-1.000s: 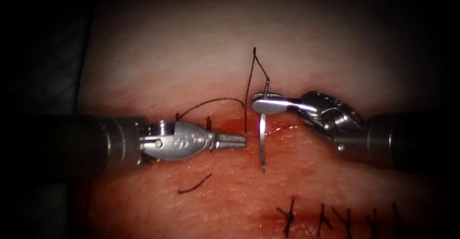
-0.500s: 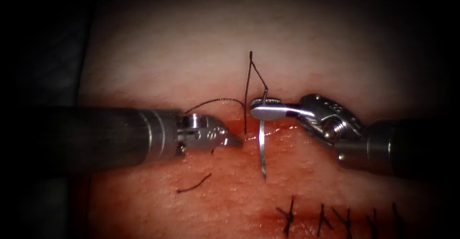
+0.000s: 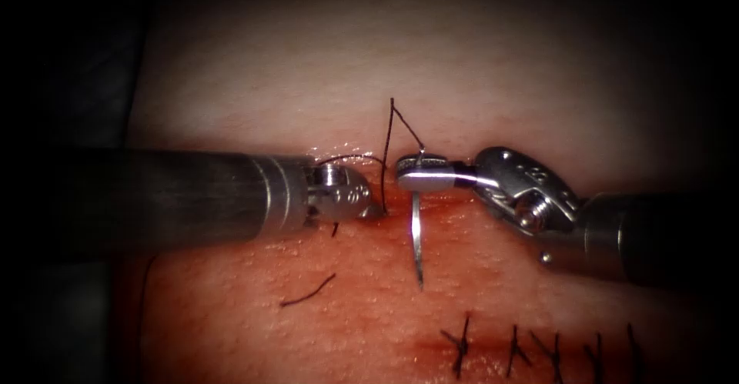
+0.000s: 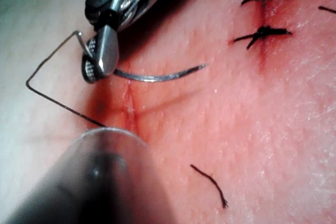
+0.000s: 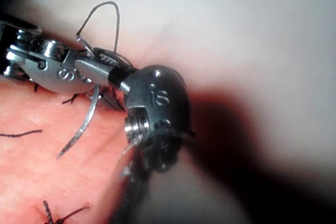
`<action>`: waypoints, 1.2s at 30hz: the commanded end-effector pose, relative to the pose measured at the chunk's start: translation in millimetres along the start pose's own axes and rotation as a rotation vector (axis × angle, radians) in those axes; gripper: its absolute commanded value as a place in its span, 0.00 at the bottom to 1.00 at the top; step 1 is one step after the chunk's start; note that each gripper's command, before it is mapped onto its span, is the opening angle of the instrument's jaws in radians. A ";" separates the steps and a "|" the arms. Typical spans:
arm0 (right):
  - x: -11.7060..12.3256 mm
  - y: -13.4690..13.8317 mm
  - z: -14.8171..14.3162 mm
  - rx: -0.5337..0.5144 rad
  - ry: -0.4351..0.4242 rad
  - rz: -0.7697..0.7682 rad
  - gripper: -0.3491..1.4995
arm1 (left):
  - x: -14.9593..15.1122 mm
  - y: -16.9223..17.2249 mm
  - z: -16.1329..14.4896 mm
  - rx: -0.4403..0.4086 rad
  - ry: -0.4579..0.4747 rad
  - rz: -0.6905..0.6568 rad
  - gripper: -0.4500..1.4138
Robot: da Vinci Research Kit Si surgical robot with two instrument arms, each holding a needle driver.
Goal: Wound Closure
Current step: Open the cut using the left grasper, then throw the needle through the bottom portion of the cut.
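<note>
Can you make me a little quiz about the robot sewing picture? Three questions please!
1. True or false: the needle is stuck in the tissue.
2. Which tool holds the needle? A) left tool B) right tool C) neither
3. What small dark thing lies loose on the tissue, left of the needle's tip?

Key
1. False: it hangs free over the tissue, tip down.
2. B: the right tool grips it near the end where the thread joins. The left tool sits by the thread at the cut; what it holds cannot be told.
3. A cut end of thread.
</note>
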State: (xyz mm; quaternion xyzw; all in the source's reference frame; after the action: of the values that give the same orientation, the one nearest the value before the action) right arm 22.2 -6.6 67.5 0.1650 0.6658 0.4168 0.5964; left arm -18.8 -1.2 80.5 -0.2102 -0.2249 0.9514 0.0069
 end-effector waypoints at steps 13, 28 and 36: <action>-0.6 3.5 2.2 -0.070 0.033 -0.233 0.00 | -0.6 0.4 1.9 -0.092 -0.066 -0.039 0.00; -2.7 3.8 3.2 -0.106 0.033 -0.459 0.00 | -0.6 0.6 1.5 -0.087 -0.039 -0.083 0.41; -3.1 3.8 3.3 -0.111 0.027 -0.546 0.00 | -0.5 0.8 0.9 -0.061 -0.035 -0.099 0.49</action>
State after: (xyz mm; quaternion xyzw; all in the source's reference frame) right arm 24.3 -5.5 71.9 -0.0600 0.6692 0.2783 0.6864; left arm -18.1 -2.6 80.5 -0.1820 -0.2646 0.9460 0.0442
